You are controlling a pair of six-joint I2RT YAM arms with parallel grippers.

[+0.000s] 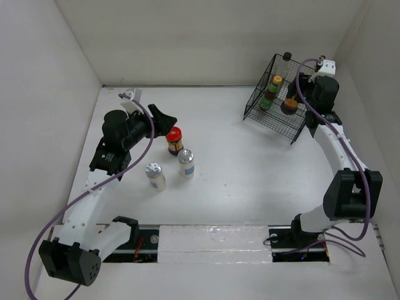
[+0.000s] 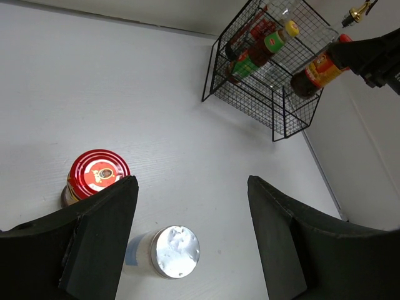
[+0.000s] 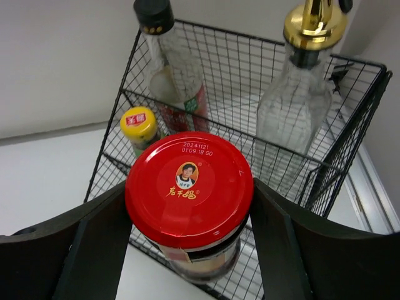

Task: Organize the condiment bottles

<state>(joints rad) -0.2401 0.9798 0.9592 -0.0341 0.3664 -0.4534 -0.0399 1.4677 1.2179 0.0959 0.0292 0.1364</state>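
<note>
My right gripper (image 3: 187, 206) is shut on a red-lidded dark jar (image 3: 186, 178) and holds it over the near edge of the black wire rack (image 3: 359, 61). In the rack stand a slim yellow-capped bottle (image 3: 140, 122), a black-capped bottle (image 3: 155, 17) and a clear bottle with a gold spout (image 3: 294, 106). My left gripper (image 2: 190, 184) is open and empty above the table. Below it are the second red-lidded jar (image 2: 97, 175) and a silver-capped white shaker (image 2: 175, 251). In the top view the other shaker (image 1: 154, 175) stands left of this one (image 1: 186, 162).
The rack (image 1: 257, 106) sits at the far right corner against the white walls. The jar on the table (image 1: 174, 139) and the two shakers stand close together left of centre. My left gripper (image 1: 166, 122) hovers just left of that jar.
</note>
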